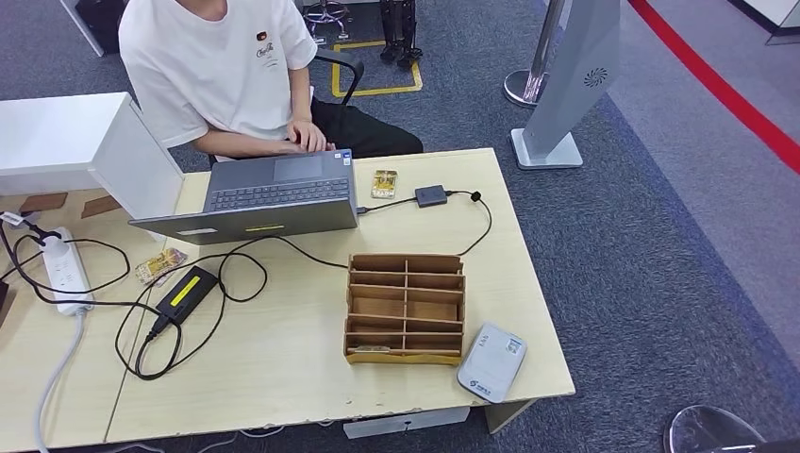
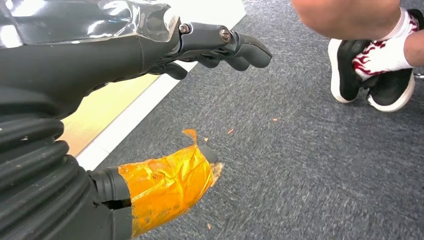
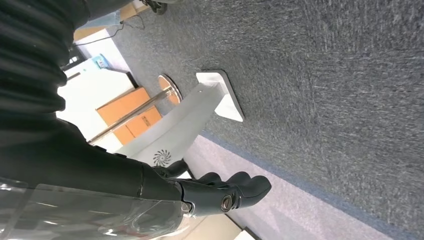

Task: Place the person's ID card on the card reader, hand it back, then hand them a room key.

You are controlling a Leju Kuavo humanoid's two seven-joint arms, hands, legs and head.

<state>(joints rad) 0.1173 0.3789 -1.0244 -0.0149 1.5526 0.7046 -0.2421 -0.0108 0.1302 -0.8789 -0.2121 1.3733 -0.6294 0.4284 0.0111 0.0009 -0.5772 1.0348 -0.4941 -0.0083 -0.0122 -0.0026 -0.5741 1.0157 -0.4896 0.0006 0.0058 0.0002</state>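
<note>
- While both arms hang over carpet, the left hand (image 2: pixel 220 47) and right hand (image 3: pixel 220 192) are seen empty, fingers loosely apart.
- No ID card can be made out; the card reader (image 1: pixel 491 361) lies at the table's (image 1: pixel 283 377) five o'clock.
- Such a card is judged thin, stiff and slippery, best pinched by its edges.

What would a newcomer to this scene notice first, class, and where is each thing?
A person in a white shirt sits behind the table, typing on a grey laptop. Nearer the front edge stands a cardboard rack of slots, with a white card reader beside it. Orange tape wraps the left hand's thumb.
</note>
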